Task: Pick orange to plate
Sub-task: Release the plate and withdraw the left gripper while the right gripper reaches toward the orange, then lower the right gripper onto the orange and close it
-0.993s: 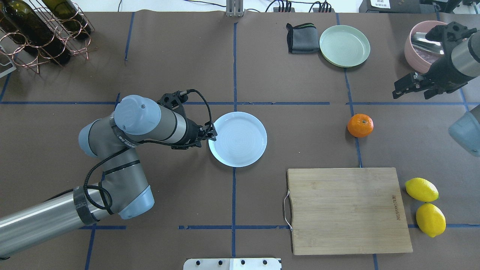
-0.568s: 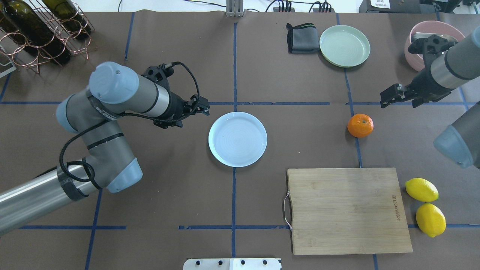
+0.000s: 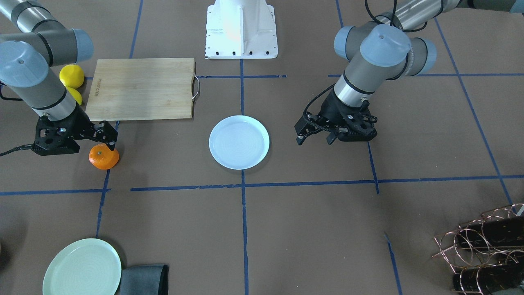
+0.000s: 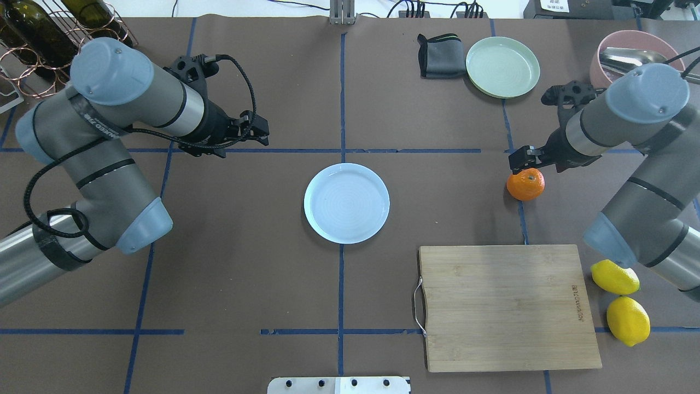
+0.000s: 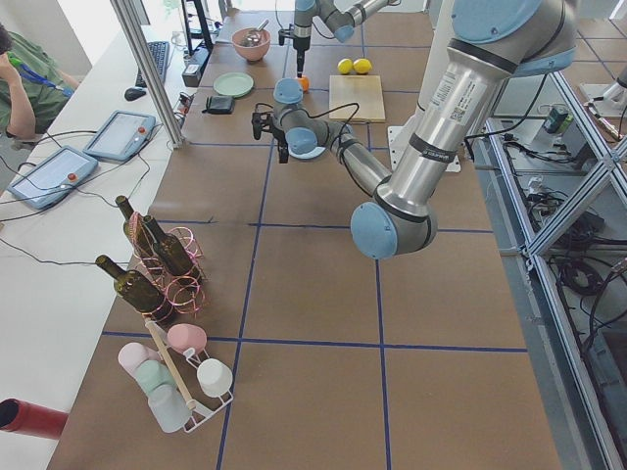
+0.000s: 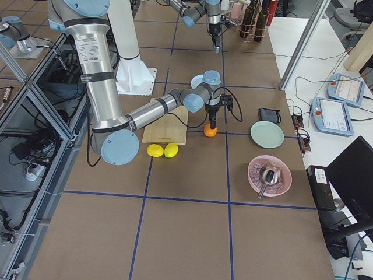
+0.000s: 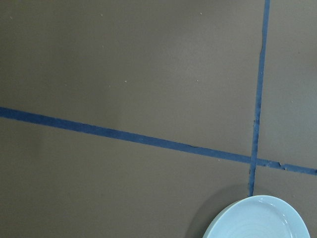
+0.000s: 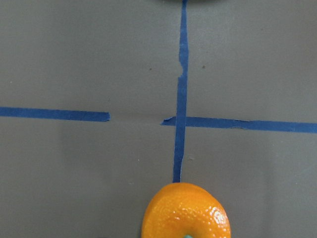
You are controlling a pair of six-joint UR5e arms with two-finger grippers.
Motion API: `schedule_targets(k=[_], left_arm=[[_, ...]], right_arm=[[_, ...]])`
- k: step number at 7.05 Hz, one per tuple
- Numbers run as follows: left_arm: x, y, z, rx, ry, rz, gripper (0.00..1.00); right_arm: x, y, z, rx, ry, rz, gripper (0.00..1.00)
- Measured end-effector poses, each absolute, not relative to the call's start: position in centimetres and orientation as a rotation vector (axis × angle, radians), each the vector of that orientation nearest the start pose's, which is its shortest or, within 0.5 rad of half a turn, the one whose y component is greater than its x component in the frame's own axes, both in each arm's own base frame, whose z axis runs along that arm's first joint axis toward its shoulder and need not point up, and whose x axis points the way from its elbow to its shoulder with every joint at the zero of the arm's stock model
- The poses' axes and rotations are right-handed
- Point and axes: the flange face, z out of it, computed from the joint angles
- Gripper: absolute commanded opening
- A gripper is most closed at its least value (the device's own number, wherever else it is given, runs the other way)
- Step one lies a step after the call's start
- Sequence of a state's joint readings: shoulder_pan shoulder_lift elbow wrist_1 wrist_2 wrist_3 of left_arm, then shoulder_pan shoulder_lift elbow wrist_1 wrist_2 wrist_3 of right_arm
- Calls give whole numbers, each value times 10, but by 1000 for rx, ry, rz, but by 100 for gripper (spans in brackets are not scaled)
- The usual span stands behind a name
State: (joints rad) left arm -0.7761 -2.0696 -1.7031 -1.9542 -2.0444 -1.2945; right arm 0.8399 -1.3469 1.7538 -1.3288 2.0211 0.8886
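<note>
The orange (image 4: pixel 525 184) lies on the brown mat at mid-right, and it fills the bottom edge of the right wrist view (image 8: pixel 185 210). My right gripper (image 4: pixel 520 158) is open just over its far side, touching nothing; from the front it (image 3: pixel 109 137) sits above the orange (image 3: pixel 104 157). The pale bluish-white plate (image 4: pixel 346 203) rests empty at the table's centre, its rim showing low in the left wrist view (image 7: pixel 257 220). My left gripper (image 4: pixel 264 133) is open and empty, well off to the plate's far left.
A wooden cutting board (image 4: pixel 506 306) lies near the front right, with two lemons (image 4: pixel 614 276) beside it. At the back right are a mint-green plate (image 4: pixel 502 67), a grey cloth (image 4: pixel 440 56) and a pink bowl (image 4: pixel 604 60). A bottle rack (image 4: pixel 60 44) fills the back left corner.
My left gripper drew back from the plate's left rim toward the far left. My right gripper came in from the right and is still moving down toward the orange. Plate and orange stayed put.
</note>
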Motion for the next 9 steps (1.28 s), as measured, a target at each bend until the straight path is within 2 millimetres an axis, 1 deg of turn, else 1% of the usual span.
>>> schedule_targets(k=[1, 2, 7, 8, 9], left_arm=[[392, -517, 271, 136, 1066, -203, 100], [387, -517, 273, 141, 1060, -202, 100], [381, -519, 275, 147, 1058, -206, 100], [381, -520, 275, 147, 1057, -207, 100], [380, -519, 276, 147, 1056, -208, 100]], right_arm=[[-333, -500, 437, 123, -749, -1, 100], [-339, -502, 442, 120, -737, -4, 100], [-357, -499, 465, 89, -700, -19, 100], [-361, -499, 467, 83, -695, -21, 91], [-365, -501, 469, 78, -692, -22, 47]])
